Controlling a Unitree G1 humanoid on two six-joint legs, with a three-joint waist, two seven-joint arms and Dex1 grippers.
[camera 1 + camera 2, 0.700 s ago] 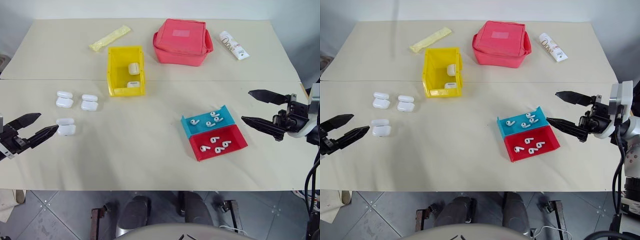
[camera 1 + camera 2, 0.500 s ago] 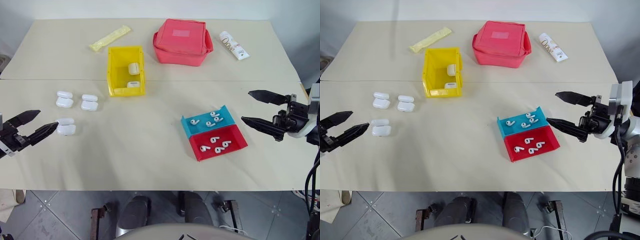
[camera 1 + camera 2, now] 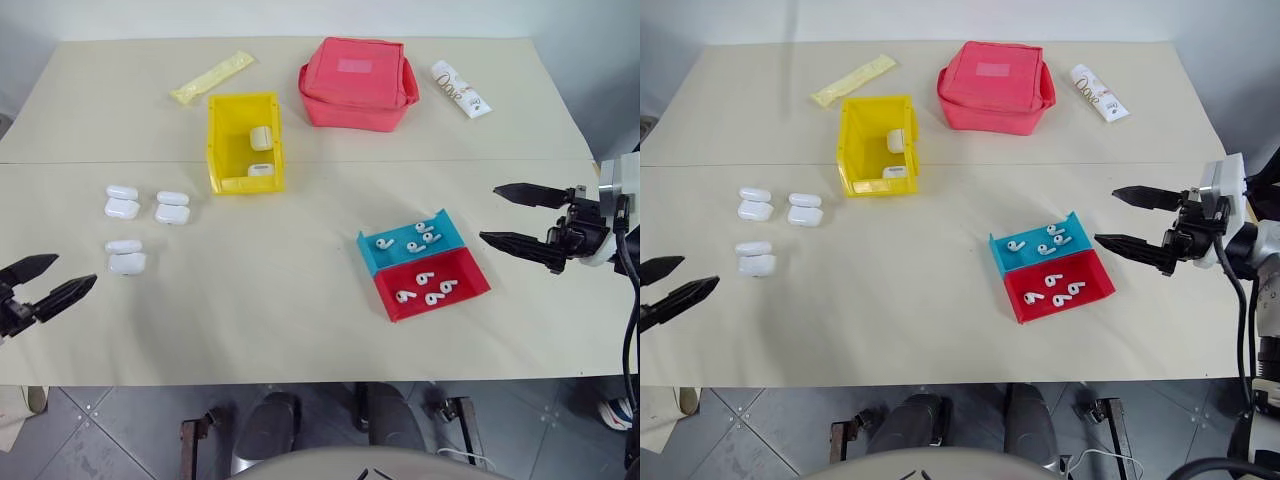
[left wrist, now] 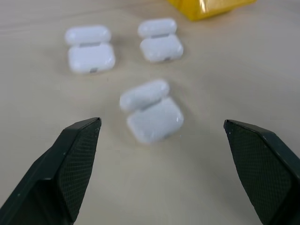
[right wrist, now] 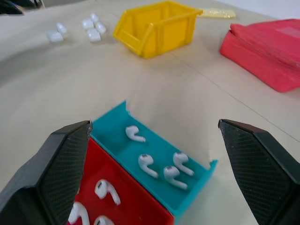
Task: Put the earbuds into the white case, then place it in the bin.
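Beige tabletop (image 3: 300,290): left gripper (image 3: 45,284) drew back from the white case (image 3: 126,258), jaws wide and empty. Right gripper (image 3: 518,217) gapes beside the earbuds (image 3: 418,240); the bin (image 3: 244,143) lies beyond. Nothing grasped yet.

Eight small white earbuds (image 3: 419,240) lie loose in two adjoining low trays, four in the blue and four in the red. Three open white cases (image 3: 126,258) lie on the worktop's left side, well apart from them. The yellow bin (image 3: 243,143) stands upright farther back, with two cases inside.
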